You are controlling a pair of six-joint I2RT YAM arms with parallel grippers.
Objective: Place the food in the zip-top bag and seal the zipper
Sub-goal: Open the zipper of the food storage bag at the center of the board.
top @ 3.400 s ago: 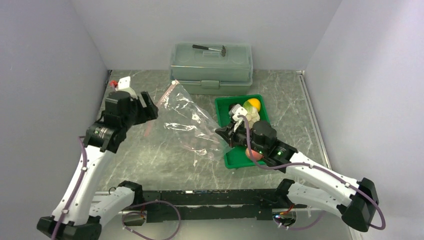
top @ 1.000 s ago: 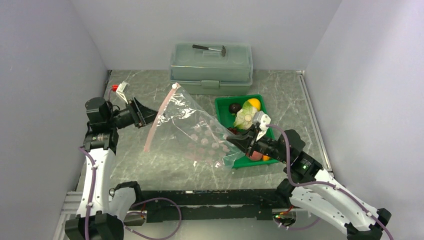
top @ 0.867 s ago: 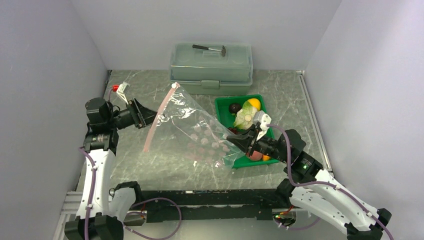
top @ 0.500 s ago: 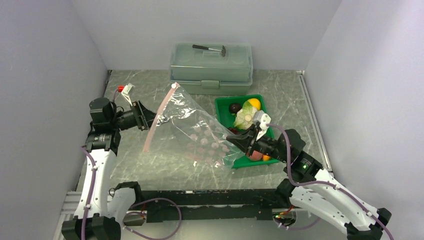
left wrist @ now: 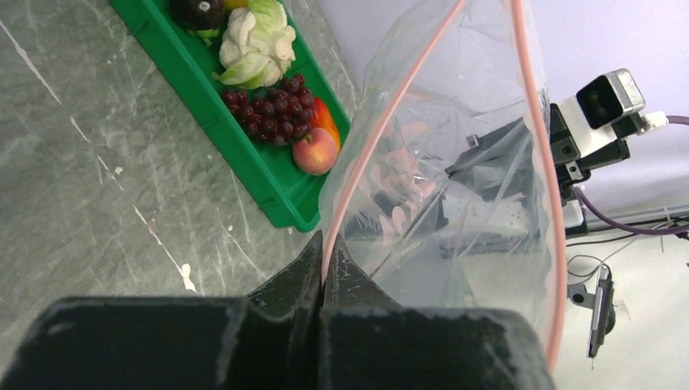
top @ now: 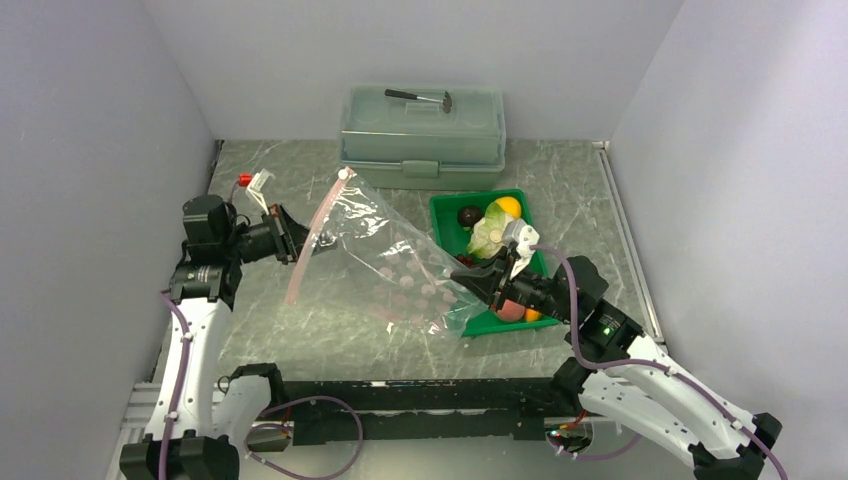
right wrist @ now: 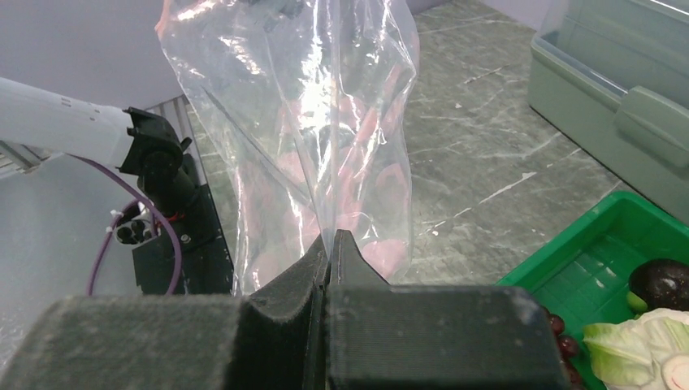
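Observation:
A clear zip-top bag (top: 385,262) with a pink zipper strip (top: 310,240) and pink dots is stretched between both arms above the table. My left gripper (top: 290,236) is shut on the zipper edge (left wrist: 345,191) at the bag's open mouth. My right gripper (top: 462,275) is shut on the bag's bottom end (right wrist: 333,175). The food lies in the green tray (top: 444,213): a dark eggplant (top: 468,215), a cauliflower, an orange (top: 507,207), grapes (left wrist: 272,110) and a peach (left wrist: 315,150).
A grey-green toolbox (top: 422,135) with a small hammer (top: 418,97) on its lid stands at the back. Side walls close in left and right. The black mounting rail (top: 400,395) runs along the near edge.
The left gripper has just closed on the zipper edge; the bag mouth stands a bit more open. The right arm rose and shifted sideways.

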